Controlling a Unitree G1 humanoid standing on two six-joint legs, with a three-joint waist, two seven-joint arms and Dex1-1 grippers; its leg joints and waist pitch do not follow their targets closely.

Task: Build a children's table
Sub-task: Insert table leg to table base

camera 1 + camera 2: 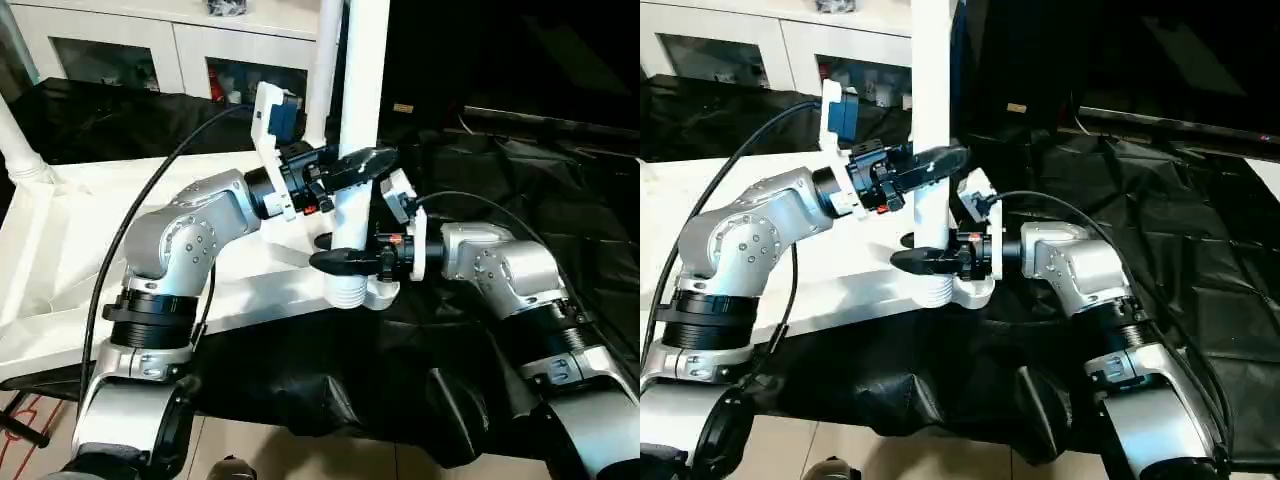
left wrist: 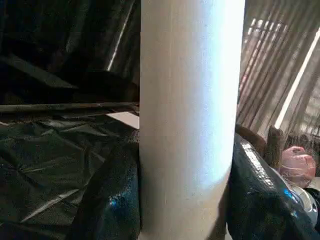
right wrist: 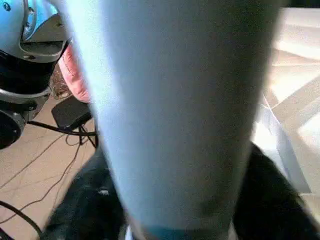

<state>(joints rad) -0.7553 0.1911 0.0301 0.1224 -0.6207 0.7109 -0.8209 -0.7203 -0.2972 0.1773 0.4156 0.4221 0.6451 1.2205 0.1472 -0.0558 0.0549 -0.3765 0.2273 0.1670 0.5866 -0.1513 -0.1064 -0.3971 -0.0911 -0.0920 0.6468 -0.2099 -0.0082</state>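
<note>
Three long white tapered tubular plastic legs stand visible, perhaps more beyond view; one large white rectangular plastic tabletop; two black-fingered tools.

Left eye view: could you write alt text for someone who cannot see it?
A robot's two tools grip an upright white table leg, the left tool above the right tool, at a corner socket of the upturned white tabletop. Black sheeting lies to the right.

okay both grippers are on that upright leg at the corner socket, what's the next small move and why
Probably line the leg up over the corner socket. Its ribbed end still shows above the socket, and the left gripper and right gripper both clasp it, so it looks not yet seated.
</note>
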